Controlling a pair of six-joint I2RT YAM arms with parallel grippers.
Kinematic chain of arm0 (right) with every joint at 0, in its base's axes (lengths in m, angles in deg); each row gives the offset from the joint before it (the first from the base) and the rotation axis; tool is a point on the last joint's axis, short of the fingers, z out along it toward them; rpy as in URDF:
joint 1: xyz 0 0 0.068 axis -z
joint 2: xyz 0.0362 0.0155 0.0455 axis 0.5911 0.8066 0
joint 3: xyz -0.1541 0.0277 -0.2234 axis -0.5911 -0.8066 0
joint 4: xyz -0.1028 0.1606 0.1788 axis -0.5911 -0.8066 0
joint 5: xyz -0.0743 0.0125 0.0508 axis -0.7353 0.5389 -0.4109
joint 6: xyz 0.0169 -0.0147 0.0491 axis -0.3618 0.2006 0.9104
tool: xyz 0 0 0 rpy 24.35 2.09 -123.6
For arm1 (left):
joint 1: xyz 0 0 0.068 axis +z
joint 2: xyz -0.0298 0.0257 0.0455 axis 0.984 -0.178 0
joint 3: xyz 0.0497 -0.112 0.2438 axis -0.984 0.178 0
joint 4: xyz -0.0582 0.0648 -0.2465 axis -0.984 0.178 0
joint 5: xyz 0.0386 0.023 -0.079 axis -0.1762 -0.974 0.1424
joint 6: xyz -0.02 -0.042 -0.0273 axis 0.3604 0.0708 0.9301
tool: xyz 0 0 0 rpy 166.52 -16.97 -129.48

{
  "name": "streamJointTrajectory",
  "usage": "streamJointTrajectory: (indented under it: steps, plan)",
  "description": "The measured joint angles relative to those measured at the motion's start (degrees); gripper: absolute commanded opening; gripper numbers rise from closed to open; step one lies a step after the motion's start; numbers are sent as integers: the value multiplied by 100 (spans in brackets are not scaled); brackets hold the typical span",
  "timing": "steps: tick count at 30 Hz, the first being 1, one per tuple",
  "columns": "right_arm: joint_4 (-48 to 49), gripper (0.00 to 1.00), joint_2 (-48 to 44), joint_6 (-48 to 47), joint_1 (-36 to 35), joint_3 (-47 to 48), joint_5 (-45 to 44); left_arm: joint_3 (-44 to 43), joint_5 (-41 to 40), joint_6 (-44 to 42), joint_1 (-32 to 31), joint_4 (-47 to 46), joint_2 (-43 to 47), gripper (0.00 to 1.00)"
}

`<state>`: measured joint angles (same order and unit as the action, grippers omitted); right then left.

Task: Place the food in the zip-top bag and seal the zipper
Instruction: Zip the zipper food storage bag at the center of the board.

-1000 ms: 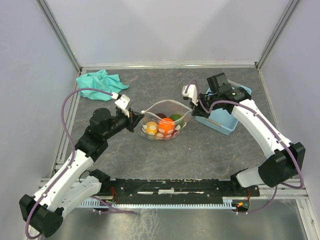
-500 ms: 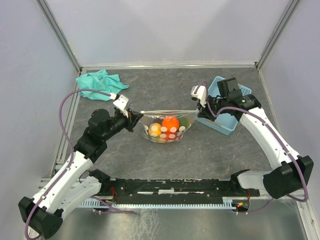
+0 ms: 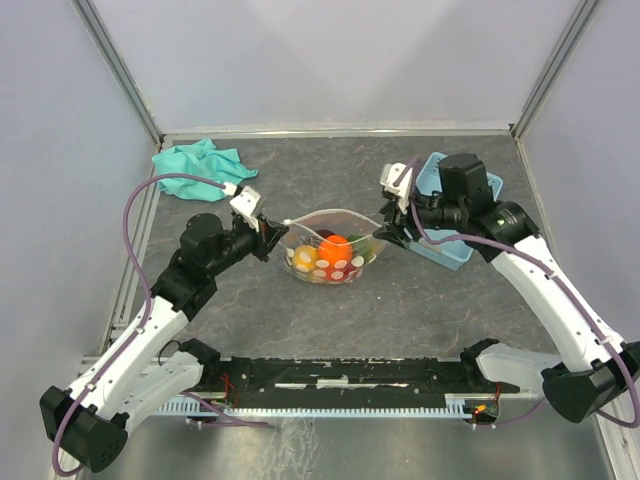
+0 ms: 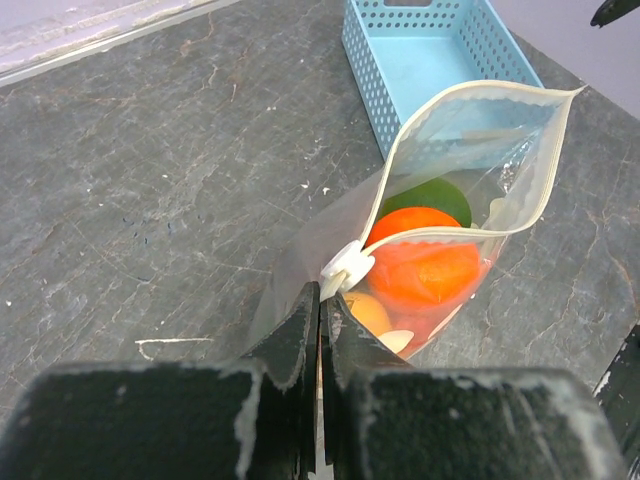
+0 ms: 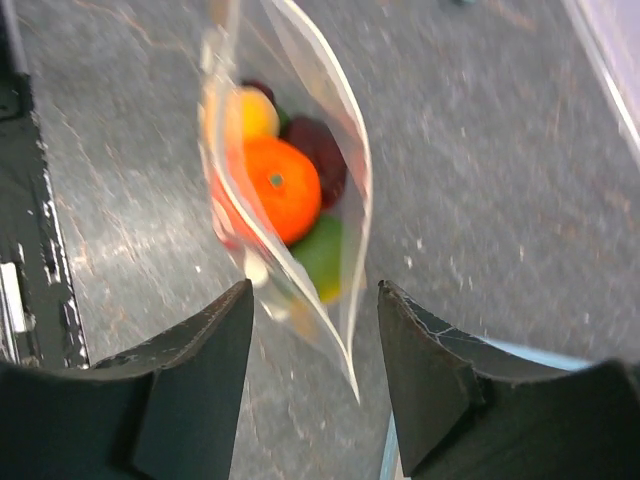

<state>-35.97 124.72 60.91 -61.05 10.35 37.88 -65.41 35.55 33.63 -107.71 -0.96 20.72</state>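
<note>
The clear zip-top bag [image 3: 345, 266] with white dots sits mid-table and holds the food [image 3: 334, 247]: an orange [image 4: 425, 268], a green [image 4: 428, 197], a yellow [image 4: 368, 312] and a dark maroon fruit [image 5: 320, 146]. My left gripper [image 3: 269, 240] is shut on the bag's left corner, right behind the white zipper slider [image 4: 347, 268]. The zipper strip [image 4: 440, 235] bows apart, so the mouth gapes. On the bag's right side my right gripper [image 3: 388, 233] is open. The bag's free corner [image 5: 350, 375] hangs loose between its fingers [image 5: 200, 360].
A light-blue perforated basket [image 3: 447, 250] stands behind the right gripper, close to the bag's right end. A teal cloth [image 3: 197, 158] lies crumpled at the back left. Metal frame posts and rails border the dark table.
The right gripper has opened and let go of the bag's right corner. The mouth, stretched straight half a second ago, has bowed open again. The left gripper keeps its hold.
</note>
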Motion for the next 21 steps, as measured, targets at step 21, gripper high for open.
streamJointTrajectory:
  steps: [21]
  plan:
    - [1718,47,2208,7,-2267,1333,-221,-76,240,0,0,22,-26,3]
